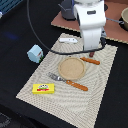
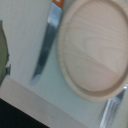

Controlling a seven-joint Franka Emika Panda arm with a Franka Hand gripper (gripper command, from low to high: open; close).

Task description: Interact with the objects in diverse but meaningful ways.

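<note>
Pincer state cannot be told: the white arm (image 1: 91,22) hangs over the far side of the plate (image 1: 73,68), and its own body hides the fingertips in the exterior view, while the wrist view shows none of them. That wrist view looks straight down on the tan round plate (image 2: 95,50), a knife blade (image 2: 46,45) beside it, fork tines (image 2: 111,111) at the plate's other side, and the pale woven mat (image 2: 30,100) beneath.

Going from near to far in the exterior view, a black tabletop (image 1: 15,60) carries a beige woven placemat (image 1: 97,95) laid at a slant. On the mat's near corner, toward the exterior view's left, lies the flat yellow packet (image 1: 43,88) with red print. Farther in, an orange-handled fork (image 1: 68,81) lies just in front of the plate, and an orange-handled knife (image 1: 90,60) lies just behind it, close under the arm.

Off the mat on the exterior view's left stands the pale-blue block (image 1: 35,53), on the black surface just beside the mat's edge. The small white oblong piece (image 1: 68,40) lies near the mat's far corner. A black cable (image 1: 37,35) loops from the arm across this area. Beyond, a brown board (image 1: 67,22) holds a dark pot (image 1: 67,9), and a second tan pot (image 1: 124,19) sits at the exterior view's right edge. The dark-brown stick shows just under the arm, beyond the knife's handle.
</note>
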